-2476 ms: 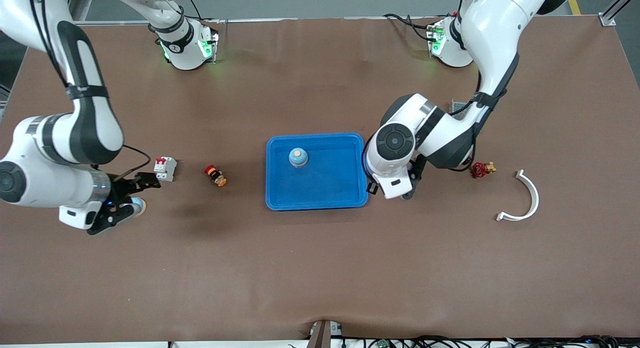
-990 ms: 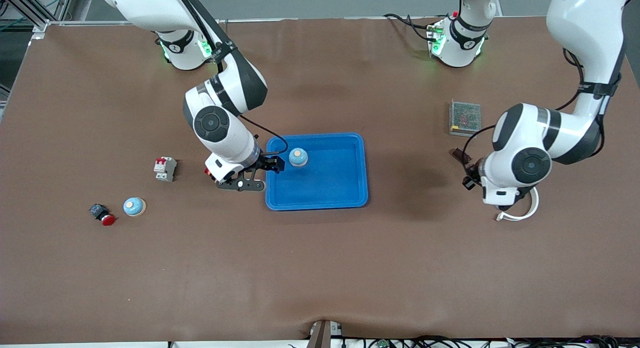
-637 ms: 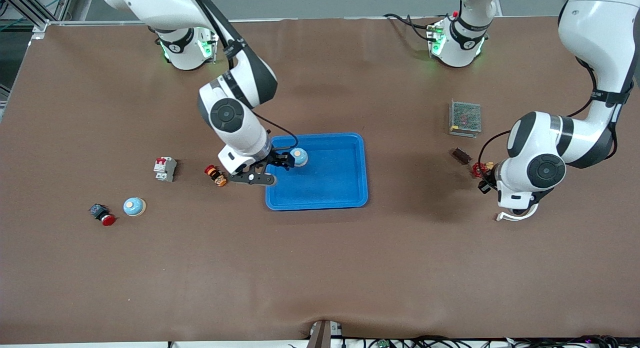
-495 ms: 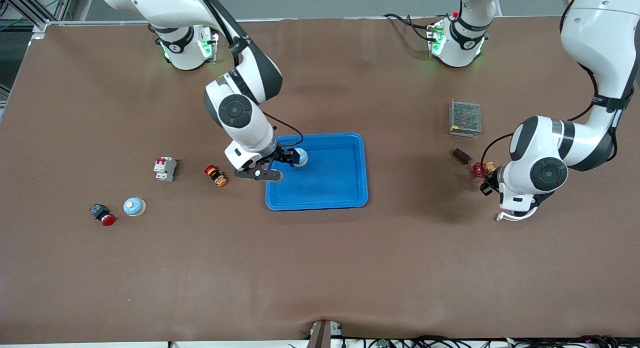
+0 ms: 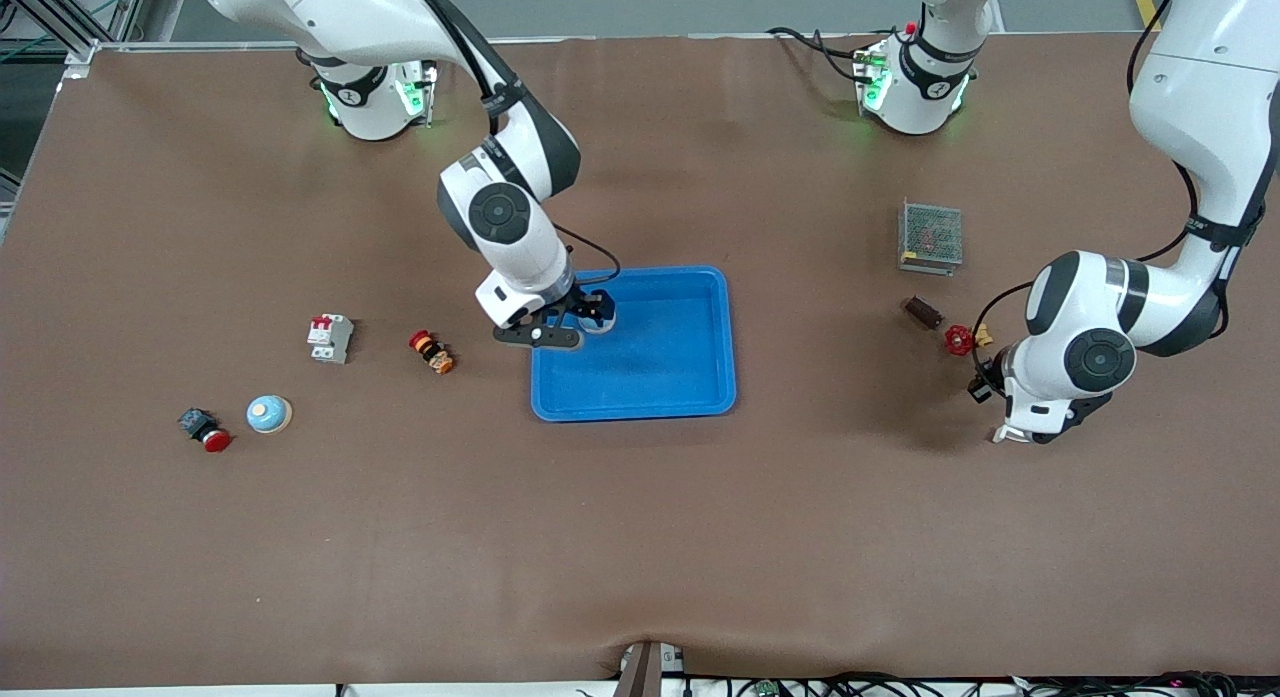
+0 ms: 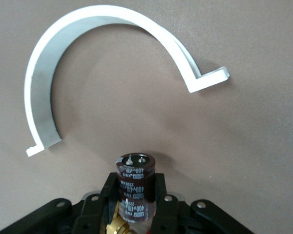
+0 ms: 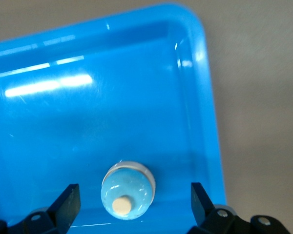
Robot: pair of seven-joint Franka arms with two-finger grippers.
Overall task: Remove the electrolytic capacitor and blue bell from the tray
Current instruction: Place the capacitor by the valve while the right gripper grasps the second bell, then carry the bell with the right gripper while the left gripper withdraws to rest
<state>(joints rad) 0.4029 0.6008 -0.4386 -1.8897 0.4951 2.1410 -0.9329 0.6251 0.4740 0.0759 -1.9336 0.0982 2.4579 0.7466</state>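
A light-blue bell (image 7: pixel 128 190) with a beige button sits in the blue tray (image 7: pixel 205 97), in the corner toward the right arm's base. My right gripper (image 7: pixel 134 204) is open just above it, one finger on each side and neither touching. In the front view this gripper (image 5: pixel 585 317) covers most of the bell (image 5: pixel 603 323). My left gripper (image 6: pixel 135 195) is shut on a dark-brown capacitor (image 6: pixel 135 185), holding it above the table over the white curved bracket (image 6: pixel 41 97). In the front view the left gripper (image 5: pixel 982 385) is mostly under its wrist.
A second blue bell (image 5: pixel 269 414), a red push button (image 5: pixel 205 432), a white breaker (image 5: pixel 330 337) and a small red-orange part (image 5: pixel 432 351) lie toward the right arm's end. A mesh box (image 5: pixel 930 235), a brown cylinder (image 5: pixel 922 312) and a red valve (image 5: pixel 960 339) lie near the left arm.
My right gripper left the loose bell, crossed to the tray and now straddles the bell there. My left arm swung away from the tray to over the white bracket.
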